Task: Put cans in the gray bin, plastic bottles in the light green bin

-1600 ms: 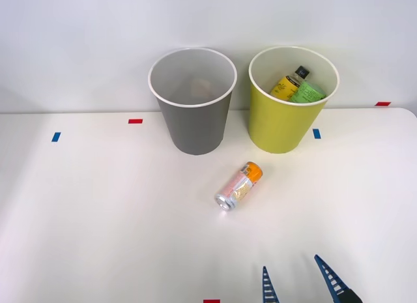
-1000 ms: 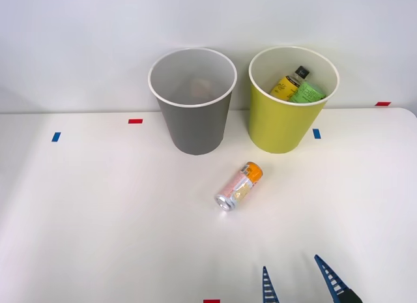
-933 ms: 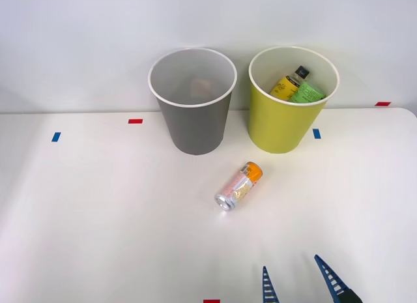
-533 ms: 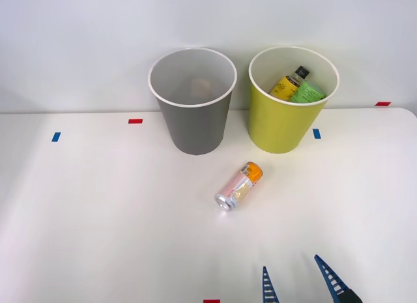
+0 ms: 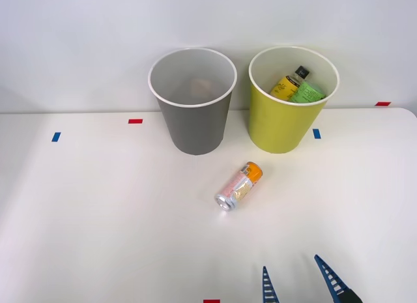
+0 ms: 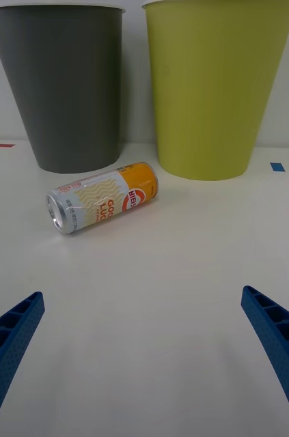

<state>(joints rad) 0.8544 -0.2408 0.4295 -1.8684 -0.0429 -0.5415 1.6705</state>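
Both plastic bottles, the yellow-labelled one with the dark cap and the green-labelled one, already sit inside the light green bin, leaning against its far wall. That leaves 1 thing out on the white table: the small pink-and-orange drink can, lying on its side in front of the 2 bins, about level with the gap between them. Its silver top points toward the robot and its orange end toward the light green bin. The gray bin stands just beyond the can on the robot's left side, upright; I can't make out for certain what is inside it.

The right gripper hovers low at the near edge of the table, well apart from the can, its blue ribbed fingers spread wide with nothing between them.

So the step in hand looks like the reach for the can. From here I'd say the arm needs to travel forward and a little to its left, straddle the can across its round body, close, then lift and carry it over the gray bin's white rim.
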